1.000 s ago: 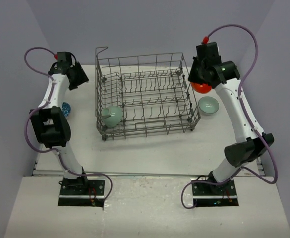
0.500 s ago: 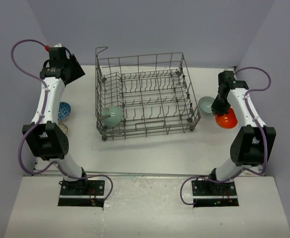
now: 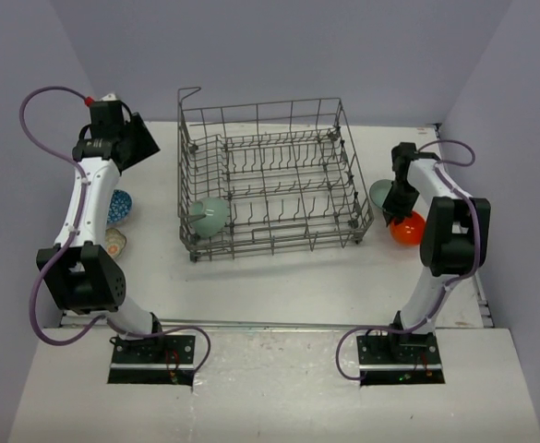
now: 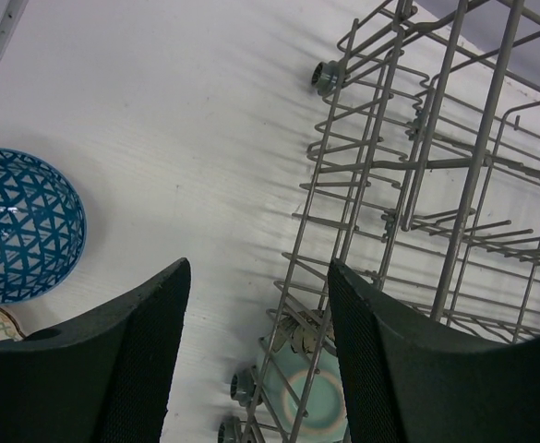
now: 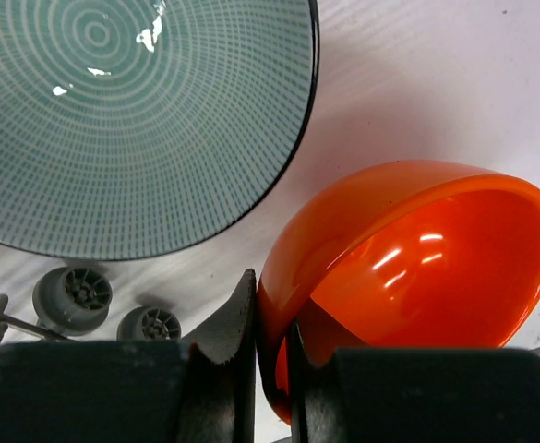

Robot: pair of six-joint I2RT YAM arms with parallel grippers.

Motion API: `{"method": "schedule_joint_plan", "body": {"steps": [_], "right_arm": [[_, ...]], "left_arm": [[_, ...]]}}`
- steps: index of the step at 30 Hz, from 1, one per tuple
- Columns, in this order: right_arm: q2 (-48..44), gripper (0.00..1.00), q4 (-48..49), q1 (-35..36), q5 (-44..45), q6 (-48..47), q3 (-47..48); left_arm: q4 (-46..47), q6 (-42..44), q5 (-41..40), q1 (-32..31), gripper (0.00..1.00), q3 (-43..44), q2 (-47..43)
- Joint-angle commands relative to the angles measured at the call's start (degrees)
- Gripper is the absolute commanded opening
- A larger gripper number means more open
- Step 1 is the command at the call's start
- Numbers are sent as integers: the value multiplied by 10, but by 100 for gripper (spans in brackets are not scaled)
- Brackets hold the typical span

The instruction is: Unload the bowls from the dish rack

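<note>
At the right end of the dish rack (image 3: 270,175), the right tool (image 5: 271,323) was closed on the rim of the orange bowl (image 5: 417,268). This glossy bowl hung tilted, close to the desk (image 5: 436,74), just beside a mint-green bowl (image 5: 131,120). I think it should be levelled and kept apart from this neighbour before release. The left tool (image 4: 258,277) was open and empty near the rack, where a second mint-green bowl (image 3: 211,215) stood on edge.

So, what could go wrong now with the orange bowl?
1. The right gripper pinches the orange bowl only at its rim, tilted; it could slip or roll on release.
2. The green bowl on the table lies very close; the two could knock.
3. The open left gripper hangs beside the dish rack; reaching for the green bowl inside might snag wires.
</note>
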Motion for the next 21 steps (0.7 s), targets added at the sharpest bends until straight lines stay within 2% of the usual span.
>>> {"method": "schedule_joint_plan", "body": {"steps": [1,6,7,12,13,21], "right_arm": [[9,0,5,2,16,-8,31],[12,1,15,2,19,-3,10],[8,7,16,2,21,-1,4],[-5,24,35,2,16,-3,-28],[-10,31,36,1,16,-4,-30],[-70,48,38,3,11,-1,-43]], "left_arm": [[6,6,2,-1,63,-8,-33],[1,15,-4,-1,63,-19,-44],[0,16,-5,-2,63,-21,-45],[-6,13,-2,-1,64,-28,-39],[-6,12,-1,-1,64,-29,-38],[0,8,2,-1,64,-57,-37]]}}
